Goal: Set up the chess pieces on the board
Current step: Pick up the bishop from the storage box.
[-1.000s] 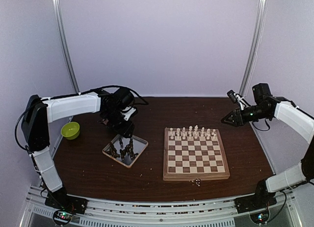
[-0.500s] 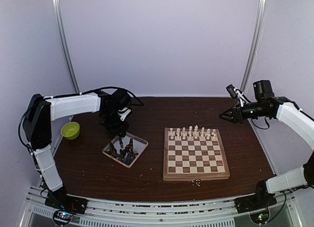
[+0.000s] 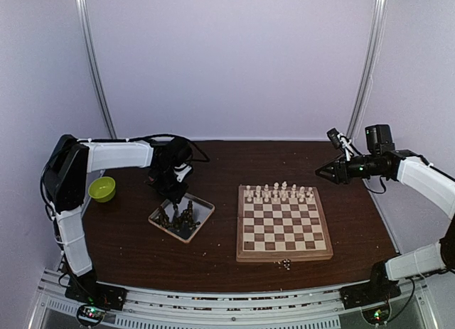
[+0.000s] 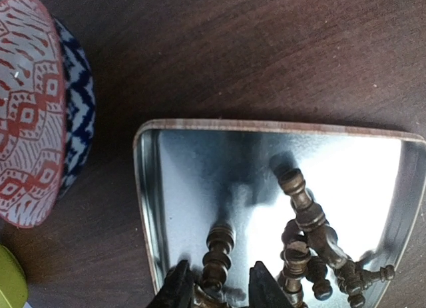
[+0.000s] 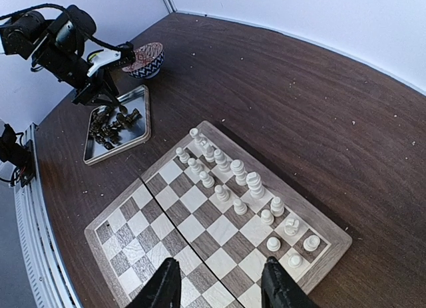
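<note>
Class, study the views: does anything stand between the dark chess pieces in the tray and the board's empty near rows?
Nothing visible does. Only bare tabletop lies between the tray and the board; the cream pieces stand only on its far rows.

Cream pieces [image 3: 278,193] fill the board's [image 3: 284,233] far rows; dark pieces [image 3: 178,217] lie heaped leftward.

One board [image 3: 284,256] is counted on the bench [image 3: 128,244]. On it, cream chess pieces [image 3: 277,194] are set in two rows, eight to a row as far as can be made out, so sixteen in all. One silver tray [image 4: 143,188] is counted; the dark chess pieces [image 4: 309,218] heaped in it overlap too much to be counted exactly. Two bowls are counted: one green bowl [image 3: 102,189] and one patterned bowl [image 5: 148,60]. Two grippers are counted, the left gripper [image 4: 219,285] and the right gripper [image 5: 223,281].
</note>
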Available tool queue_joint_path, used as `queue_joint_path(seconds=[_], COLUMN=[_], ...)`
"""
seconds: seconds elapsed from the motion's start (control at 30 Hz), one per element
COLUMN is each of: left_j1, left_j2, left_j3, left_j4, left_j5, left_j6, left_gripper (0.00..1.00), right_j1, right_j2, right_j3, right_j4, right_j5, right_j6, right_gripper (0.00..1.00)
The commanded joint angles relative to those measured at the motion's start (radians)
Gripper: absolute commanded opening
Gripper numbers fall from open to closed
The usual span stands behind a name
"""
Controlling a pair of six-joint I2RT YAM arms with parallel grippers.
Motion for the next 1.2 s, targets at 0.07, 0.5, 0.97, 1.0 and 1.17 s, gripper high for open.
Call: queue_joint_path(seconds=[0.07, 0.5, 0.97, 1.0, 1.17], left_j1=[0.009, 0.010, 0.009, 0.010, 0.013], left_j2=[0.042, 0.054, 0.040, 0.034, -0.028], left_j3=[0.012, 0.019, 0.047, 0.055, 0.084], left_j4=[0.028, 0.010, -0.030, -0.035, -0.036], left_j5=[0.019, 0.002, -0.010, 0.000, 0.036], left_j6=[-0.006, -0.001, 0.016, 0.015, 0.010], left_gripper=[0.29, 0.22, 0.08, 0.08, 0.06], right_j1=[0.005, 0.005, 0.005, 0.005, 0.005], right_j2=[-0.021, -0.008, 0.001, 0.001, 0.001], right_j3=[0.006, 0.013, 0.019, 0.017, 0.016], right_j4=[0.041, 0.031, 0.028, 0.029, 0.032], right_j5=[0.026, 0.026, 0.032, 0.033, 0.031], right_j6=[-0.005, -0.013, -0.006, -0.005, -0.001], right_gripper=[0.43, 0.43, 0.43, 0.43, 0.43])
